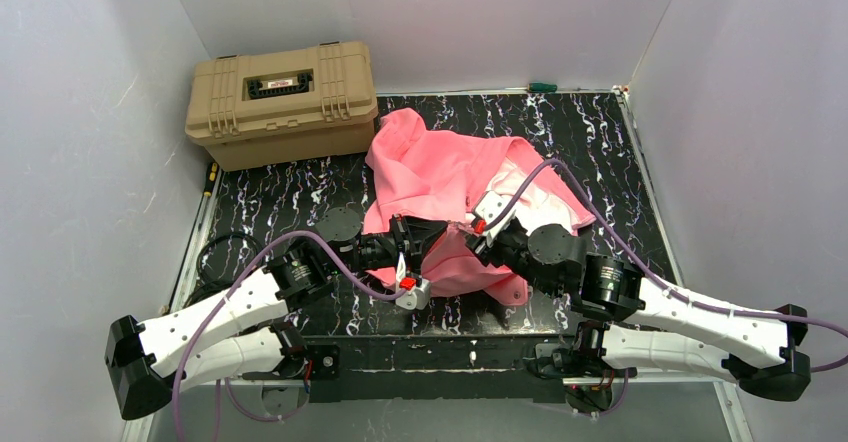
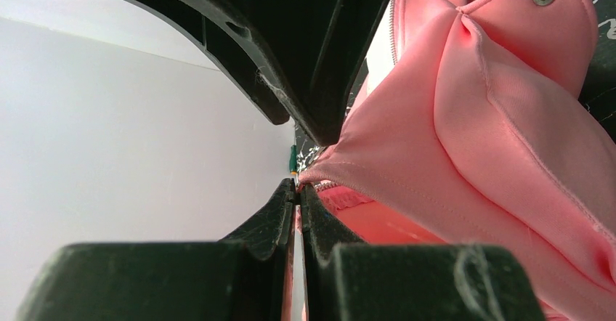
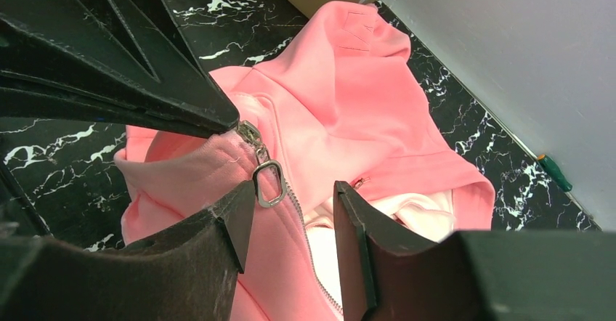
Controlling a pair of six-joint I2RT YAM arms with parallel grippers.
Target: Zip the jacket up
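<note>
Left tool [image 2: 298, 188] pinches jacket [image 2: 472, 161]; right tool [image 3: 294, 194] open at zipper pull [image 3: 268, 185].

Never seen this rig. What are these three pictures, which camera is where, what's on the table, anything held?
A left arm and a right arm are bolted at the near edge of a table, each ending in a two-finger gripper. The wide picture is from a fixed camera above and behind them. The other two are from a camera on each wrist, so the dark shapes there are gripper fingers. On the table lie a pink jacket and, back left, a tan case. The left gripper is shut, pinching the jacket's edge. The right gripper is open, with the zipper pull in the gap between its fingers, not gripped.
</note>
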